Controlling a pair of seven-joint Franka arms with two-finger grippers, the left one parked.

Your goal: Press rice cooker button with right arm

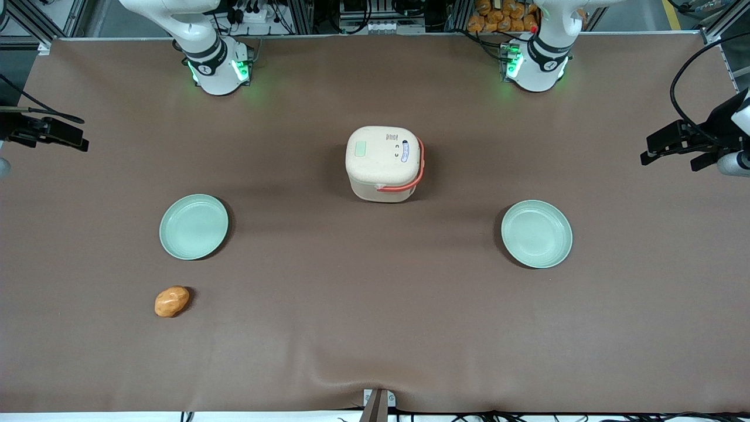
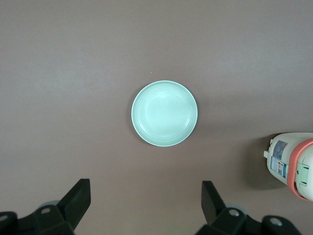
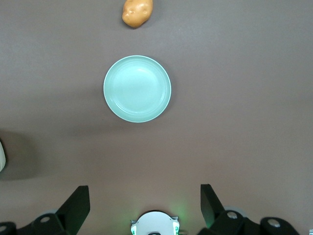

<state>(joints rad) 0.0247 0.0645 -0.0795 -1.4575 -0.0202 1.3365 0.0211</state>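
Note:
The cream-beige rice cooker [image 1: 384,164] stands mid-table with its lid down and its orange-red handle [image 1: 419,167] folded to one side. A pale green patch [image 1: 360,148] and a small dark oval panel [image 1: 404,151] show on the lid. A corner of the rice cooker [image 2: 293,164] shows in the left wrist view, and a sliver of it [image 3: 2,156] in the right wrist view. My right arm's gripper [image 1: 55,133] hangs high at the working arm's end of the table, far from the cooker. In the right wrist view the gripper [image 3: 144,203] is open, nothing between its black fingers [image 3: 78,205].
A pale green plate [image 1: 194,227] lies under the gripper's view, with an orange-brown potato [image 1: 171,301] nearer the front camera. A second green plate [image 1: 537,234] lies toward the parked arm's end. The white arm base [image 1: 218,67] stands at the table's back edge.

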